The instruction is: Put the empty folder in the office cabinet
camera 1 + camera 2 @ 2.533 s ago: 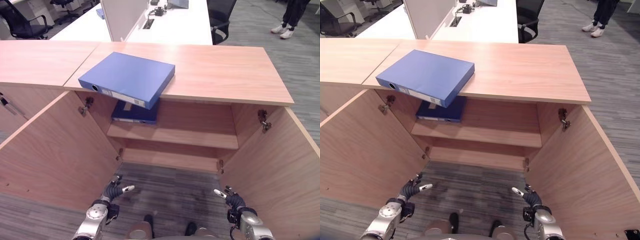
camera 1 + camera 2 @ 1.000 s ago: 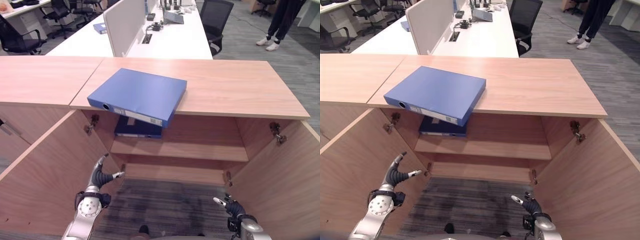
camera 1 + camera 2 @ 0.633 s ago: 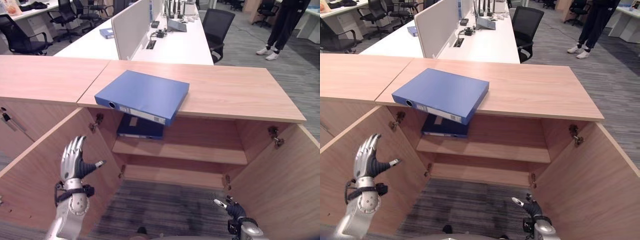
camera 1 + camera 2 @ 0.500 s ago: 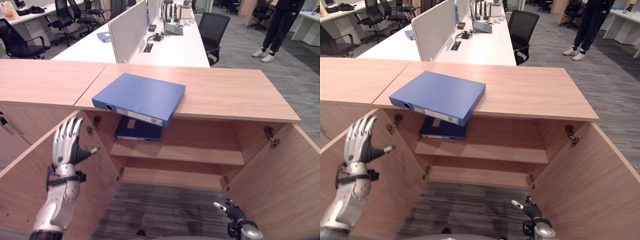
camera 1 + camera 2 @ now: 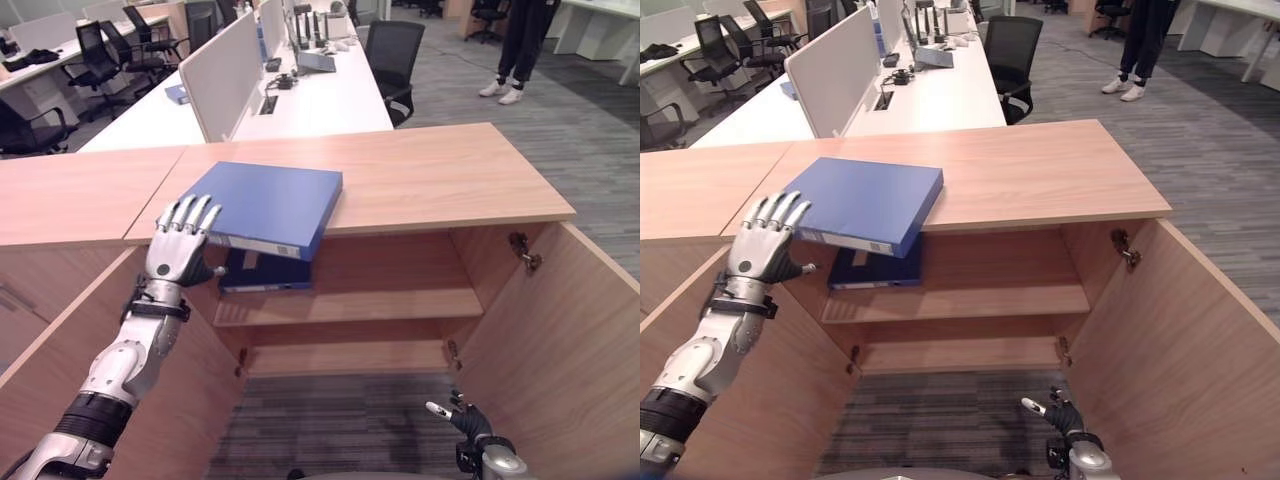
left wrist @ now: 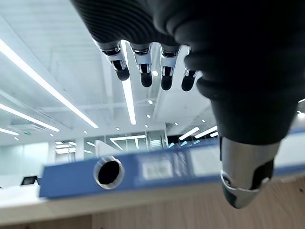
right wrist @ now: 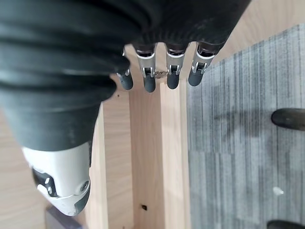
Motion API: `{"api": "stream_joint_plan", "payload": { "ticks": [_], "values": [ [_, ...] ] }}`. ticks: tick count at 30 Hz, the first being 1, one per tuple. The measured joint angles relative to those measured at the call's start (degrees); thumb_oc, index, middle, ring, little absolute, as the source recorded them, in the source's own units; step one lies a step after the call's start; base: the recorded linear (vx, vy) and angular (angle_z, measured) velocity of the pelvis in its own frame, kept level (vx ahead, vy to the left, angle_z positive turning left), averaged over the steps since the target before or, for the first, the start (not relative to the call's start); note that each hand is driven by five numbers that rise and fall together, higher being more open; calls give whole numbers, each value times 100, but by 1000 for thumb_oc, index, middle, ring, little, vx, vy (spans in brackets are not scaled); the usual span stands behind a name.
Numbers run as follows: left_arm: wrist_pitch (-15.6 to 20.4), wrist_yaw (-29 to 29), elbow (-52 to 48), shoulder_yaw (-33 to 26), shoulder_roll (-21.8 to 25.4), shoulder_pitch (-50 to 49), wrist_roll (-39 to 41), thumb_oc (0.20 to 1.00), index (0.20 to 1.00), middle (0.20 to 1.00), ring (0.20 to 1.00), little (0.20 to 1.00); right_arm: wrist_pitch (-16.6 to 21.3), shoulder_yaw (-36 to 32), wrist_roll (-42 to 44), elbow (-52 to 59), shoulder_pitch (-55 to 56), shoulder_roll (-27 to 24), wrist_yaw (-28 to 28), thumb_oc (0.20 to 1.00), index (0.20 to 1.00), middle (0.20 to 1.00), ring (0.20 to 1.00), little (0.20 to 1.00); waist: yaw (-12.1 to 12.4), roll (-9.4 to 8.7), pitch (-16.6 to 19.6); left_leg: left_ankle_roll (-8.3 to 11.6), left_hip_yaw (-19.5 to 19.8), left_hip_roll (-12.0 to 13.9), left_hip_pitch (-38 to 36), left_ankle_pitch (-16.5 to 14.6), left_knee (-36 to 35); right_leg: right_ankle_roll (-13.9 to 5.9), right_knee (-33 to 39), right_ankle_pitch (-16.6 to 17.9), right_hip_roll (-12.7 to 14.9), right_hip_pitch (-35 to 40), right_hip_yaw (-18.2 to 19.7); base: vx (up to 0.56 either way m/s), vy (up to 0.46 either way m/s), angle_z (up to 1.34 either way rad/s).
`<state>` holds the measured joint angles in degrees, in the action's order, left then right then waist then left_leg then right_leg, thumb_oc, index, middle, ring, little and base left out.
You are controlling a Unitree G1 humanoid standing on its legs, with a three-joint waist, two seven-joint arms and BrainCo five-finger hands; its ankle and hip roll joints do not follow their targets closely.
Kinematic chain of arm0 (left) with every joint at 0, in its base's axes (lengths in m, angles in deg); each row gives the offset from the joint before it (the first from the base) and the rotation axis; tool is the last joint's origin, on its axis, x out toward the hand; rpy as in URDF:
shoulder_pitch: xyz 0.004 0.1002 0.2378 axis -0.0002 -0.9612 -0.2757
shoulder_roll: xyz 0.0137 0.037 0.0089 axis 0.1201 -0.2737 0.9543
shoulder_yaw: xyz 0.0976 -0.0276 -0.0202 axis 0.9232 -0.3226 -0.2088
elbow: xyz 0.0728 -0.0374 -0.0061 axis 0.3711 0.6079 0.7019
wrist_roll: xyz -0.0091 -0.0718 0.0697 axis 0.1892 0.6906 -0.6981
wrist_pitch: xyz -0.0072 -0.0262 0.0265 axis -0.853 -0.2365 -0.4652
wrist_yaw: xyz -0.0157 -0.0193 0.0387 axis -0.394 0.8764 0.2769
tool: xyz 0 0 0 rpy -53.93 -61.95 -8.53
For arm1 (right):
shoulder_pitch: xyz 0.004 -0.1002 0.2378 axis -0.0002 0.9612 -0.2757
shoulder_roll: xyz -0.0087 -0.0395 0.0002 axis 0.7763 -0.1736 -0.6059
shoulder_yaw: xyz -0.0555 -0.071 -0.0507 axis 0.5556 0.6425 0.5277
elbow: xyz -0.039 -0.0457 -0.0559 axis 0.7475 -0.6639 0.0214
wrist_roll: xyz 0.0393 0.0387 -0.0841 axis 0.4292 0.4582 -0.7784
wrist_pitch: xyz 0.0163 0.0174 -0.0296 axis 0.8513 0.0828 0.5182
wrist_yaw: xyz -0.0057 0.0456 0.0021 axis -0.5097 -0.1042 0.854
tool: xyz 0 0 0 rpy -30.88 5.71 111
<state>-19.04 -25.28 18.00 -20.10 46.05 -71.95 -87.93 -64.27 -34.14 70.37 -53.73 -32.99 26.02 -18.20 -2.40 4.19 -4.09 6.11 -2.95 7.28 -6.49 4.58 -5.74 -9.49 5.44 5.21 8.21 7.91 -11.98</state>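
Observation:
A blue folder (image 5: 270,206) lies flat on the wooden cabinet top (image 5: 440,180), its spine corner jutting over the front edge; the left wrist view shows that spine (image 6: 138,171) with its finger hole. My left hand (image 5: 180,245) is raised with straight spread fingers just in front of the folder's near left corner, open and holding nothing. A second blue folder (image 5: 268,274) lies on the upper shelf (image 5: 380,305) inside the open cabinet. My right hand (image 5: 462,418) hangs low by the right door, fingers straight.
Both cabinet doors stand wide open, the left door (image 5: 190,400) and the right door (image 5: 570,340). Behind the cabinet are white desks (image 5: 290,95) with a divider and office chairs (image 5: 390,50). A person's legs (image 5: 515,45) show at the far right.
My left hand has risen and moved forward from beside the left door up to the folder's near corner. The camera has shifted; my right hand stays low.

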Motion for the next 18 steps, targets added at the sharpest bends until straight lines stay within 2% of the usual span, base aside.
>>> {"api": "stream_joint_plan", "payload": {
  "ticks": [9, 11, 12, 13, 18],
  "values": [
    [-49, -126, 380, 490, -23, 451, 5, 1000, 1000, 1000, 1000, 1000, 5, -4, 0, -48, 37, -2, -39, 1000, 1000, 1000, 1000, 1000, -86, -26, 7, -8, -139, -3, -15, -3, 0, -1, 0, 38, -4, -75, 105, 15, 24, -8],
    [-55, -142, 490, 546, -43, 509, 4, 1000, 1000, 1000, 1000, 1000, 6, -3, 3, -49, 2, -1, -41, 1000, 1000, 1000, 1000, 1000, -170, -30, 4, -5, -154, -3, -21, -5, 0, -9, 0, 44, -5, -84, 166, 12, 34, -10],
    [-94, -166, 695, 854, -41, 709, -4, 1000, 1000, 1000, 1000, 1000, 5, -7, 6, -68, 21, -12, -43, 1000, 1000, 1000, 1000, 1000, -184, -42, 3, -6, -166, -3, -27, -5, 0, -5, 0, 51, -4, -82, 176, -1, 44, -8],
    [-96, -167, 715, 909, -43, 732, -4, 1000, 1000, 1000, 1000, 1000, 5, -7, 6, -65, 10, -13, -43, 1000, 1000, 1000, 1000, 1000, -192, -44, 2, -6, -170, -3, -24, -5, 0, -7, 0, 55, -4, -90, 180, 4, 24, -5],
    [-96, -177, 764, 997, -74, 977, -13, 1000, 1000, 1000, 1000, 1000, 6, -6, 6, -67, 23, -21, -40, 1000, 1000, 1000, 1000, 1000, -204, -95, 6, 21, -257, -3, -25, -32, -1, -34, 0, 63, -2, -125, 220, 7, 22, -5]
  ]
}}
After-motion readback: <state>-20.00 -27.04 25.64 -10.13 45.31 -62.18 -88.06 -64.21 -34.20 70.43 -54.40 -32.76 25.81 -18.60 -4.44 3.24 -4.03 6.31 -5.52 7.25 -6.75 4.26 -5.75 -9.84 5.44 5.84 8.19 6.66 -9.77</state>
